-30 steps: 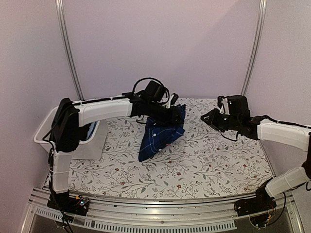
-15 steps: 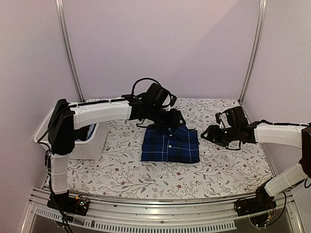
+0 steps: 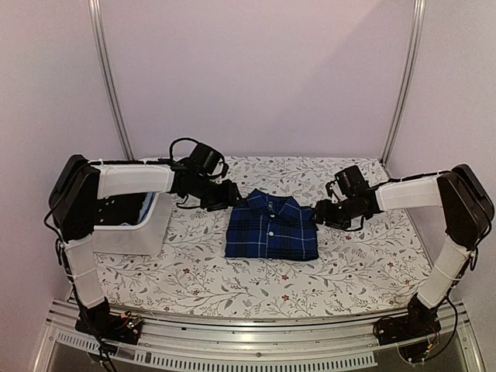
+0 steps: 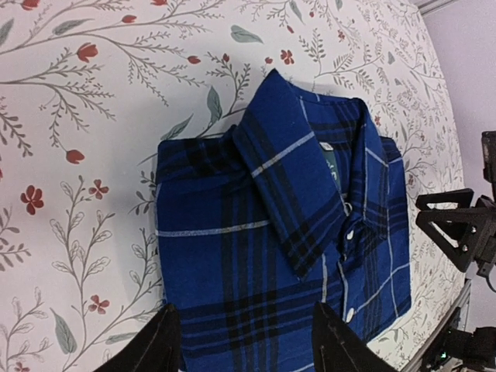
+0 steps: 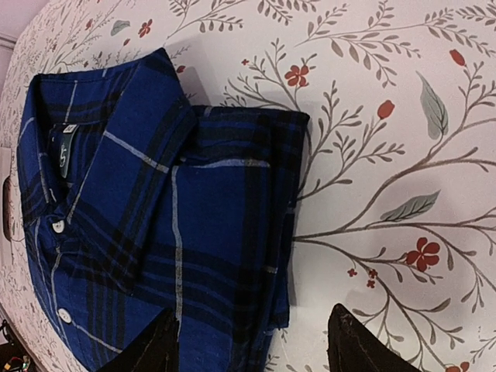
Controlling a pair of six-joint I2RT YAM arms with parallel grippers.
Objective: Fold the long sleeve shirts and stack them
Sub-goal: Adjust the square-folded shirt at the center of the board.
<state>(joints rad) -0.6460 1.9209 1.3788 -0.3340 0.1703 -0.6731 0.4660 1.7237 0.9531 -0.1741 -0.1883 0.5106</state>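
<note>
From above, the folded navy-blue plaid cloth shirt (image 3: 271,227) now lies flat on the floral tablecloth (image 3: 349,263), no longer dangling. The left gripper (image 3: 231,194) has backed off left of its collar, while the right gripper (image 3: 319,213) has closed in at its right edge. On the left wrist, the fingers (image 4: 167,349) are spread and empty, facing the shirt. On the right wrist, the fingers (image 5: 356,341) likewise gape beside it. Folding looks done; stacking remains.

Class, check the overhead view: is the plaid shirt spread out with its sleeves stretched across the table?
No, the plaid shirt lies folded into a compact rectangle with no sleeves showing.
</note>
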